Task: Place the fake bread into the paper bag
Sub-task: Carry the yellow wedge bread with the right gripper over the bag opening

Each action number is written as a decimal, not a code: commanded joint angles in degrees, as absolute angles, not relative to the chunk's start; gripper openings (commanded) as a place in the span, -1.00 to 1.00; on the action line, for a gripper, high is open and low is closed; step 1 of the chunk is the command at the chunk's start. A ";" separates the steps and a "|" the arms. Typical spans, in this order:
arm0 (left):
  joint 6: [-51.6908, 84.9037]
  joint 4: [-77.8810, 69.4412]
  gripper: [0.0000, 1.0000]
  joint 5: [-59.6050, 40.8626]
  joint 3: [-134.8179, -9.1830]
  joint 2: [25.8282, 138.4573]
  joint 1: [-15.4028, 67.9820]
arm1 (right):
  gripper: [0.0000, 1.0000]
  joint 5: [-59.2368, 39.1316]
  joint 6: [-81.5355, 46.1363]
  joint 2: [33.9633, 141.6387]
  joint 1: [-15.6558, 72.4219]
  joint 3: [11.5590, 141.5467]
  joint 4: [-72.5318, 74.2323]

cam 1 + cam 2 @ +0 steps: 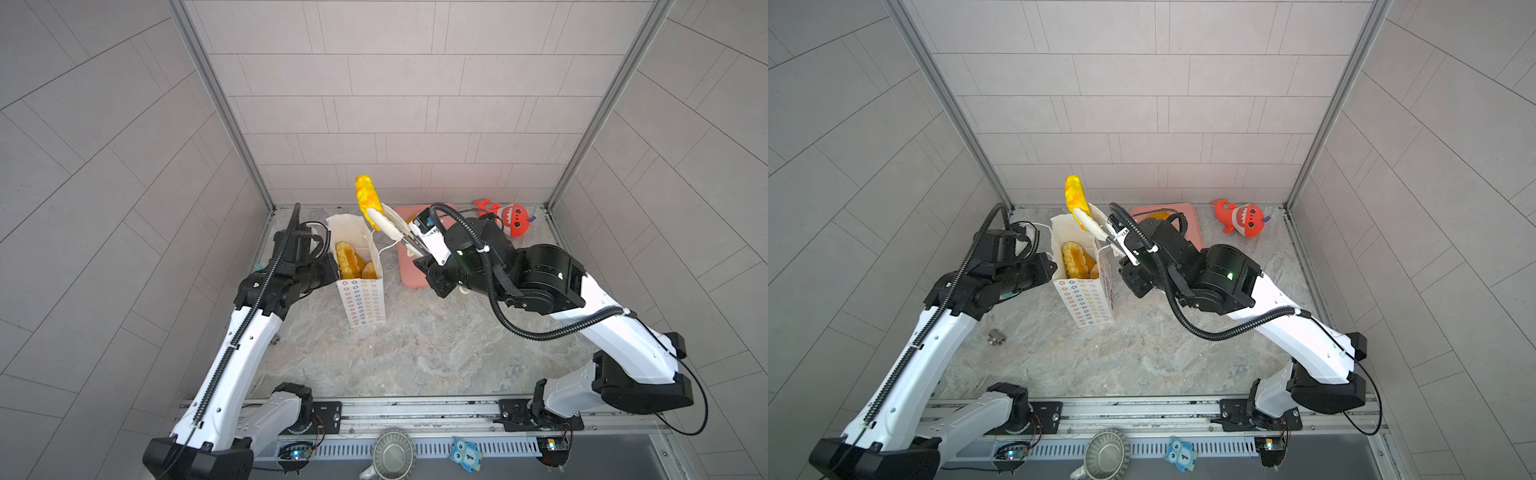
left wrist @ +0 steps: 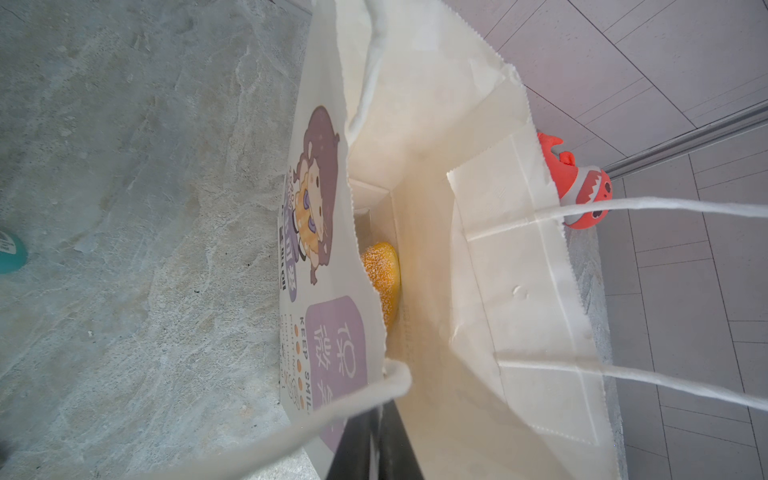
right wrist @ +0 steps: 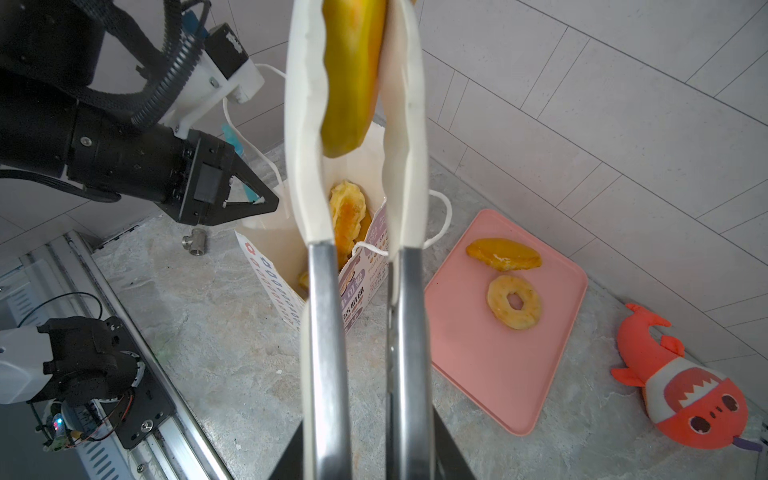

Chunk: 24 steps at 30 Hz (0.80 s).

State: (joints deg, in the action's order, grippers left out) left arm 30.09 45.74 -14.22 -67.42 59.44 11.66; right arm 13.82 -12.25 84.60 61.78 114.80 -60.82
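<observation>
Both arms (image 1: 262, 332) wear white shells, black joints and ribbed black cable hoses (image 1: 536, 336).

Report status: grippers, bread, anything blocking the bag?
Left gripper shut on paper bag rim. Right gripper shut on tongs, long loaf raised by bag mouth. Ring doughnut, brown loaf on pink tray. Nothing blocking.

On the paper bag (image 2: 324, 249), just beside the left fingers (image 2: 399, 457), small capitals read "KEEP SMIL", and the rest is cut off. Next to them stand large white Chinese characters on a purple panel. Well apart from both fingers, a blue owl tag (image 1: 466, 456) bears "1".
</observation>
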 commanded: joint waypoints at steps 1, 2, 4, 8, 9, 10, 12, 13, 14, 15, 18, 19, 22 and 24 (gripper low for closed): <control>30.15 45.88 -0.79 -14.50 -68.82 59.15 11.73 | -0.35 16.58 -11.34 84.97 62.74 116.21 -60.38; 30.18 45.92 -0.79 -14.46 -68.79 59.14 11.77 | -0.35 16.70 -11.34 85.16 62.88 116.19 -60.53; 30.19 45.94 -0.79 -14.39 -68.84 59.06 11.73 | -0.35 16.86 -11.25 85.51 63.18 116.20 -60.56; 30.21 46.04 -0.79 -14.30 -68.81 58.94 11.78 | -0.36 17.35 -11.34 86.04 63.33 115.71 -60.73; 30.19 45.97 -0.79 -14.32 -68.82 59.03 11.79 | -0.36 17.40 -11.34 86.12 63.37 115.38 -60.60; 30.23 46.01 -0.79 -14.30 -68.77 59.00 11.73 | -0.36 17.44 -11.34 86.13 63.45 115.15 -60.59; 30.22 46.03 -0.79 -14.29 -68.80 58.94 11.71 | -0.36 17.43 -11.43 86.22 63.48 114.56 -60.36; 30.15 46.05 -0.79 -14.23 -68.82 58.95 11.71 | -0.36 17.40 -11.43 86.21 63.46 114.23 -60.24; 30.08 46.05 -0.79 -14.16 -68.79 58.89 11.78 | -0.36 17.40 -11.43 86.26 63.46 113.86 -60.09; 30.08 46.05 -0.79 -14.15 -68.78 58.95 11.77 | -0.36 17.48 -11.42 86.40 63.46 113.60 -60.04; 30.13 46.14 -0.79 -14.14 -68.82 58.93 11.81 | -0.36 17.47 -11.60 87.00 63.48 113.08 -60.20; 30.06 46.13 -0.79 -14.10 -68.75 58.97 11.70 | -0.37 17.43 -11.69 87.26 63.50 112.96 -60.33; 30.09 46.14 -0.79 -14.14 -68.90 58.90 11.76 | -0.37 17.24 -11.89 87.87 63.52 112.38 -60.30; 30.08 46.13 -0.79 -14.15 -68.83 58.89 11.76 | -0.36 17.05 -11.92 88.13 63.46 111.85 -60.04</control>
State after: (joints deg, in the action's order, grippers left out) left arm 30.09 45.74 -14.13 -67.42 59.44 11.66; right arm 15.79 -12.01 88.16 63.11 112.29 -61.12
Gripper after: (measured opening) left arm 0.106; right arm 0.320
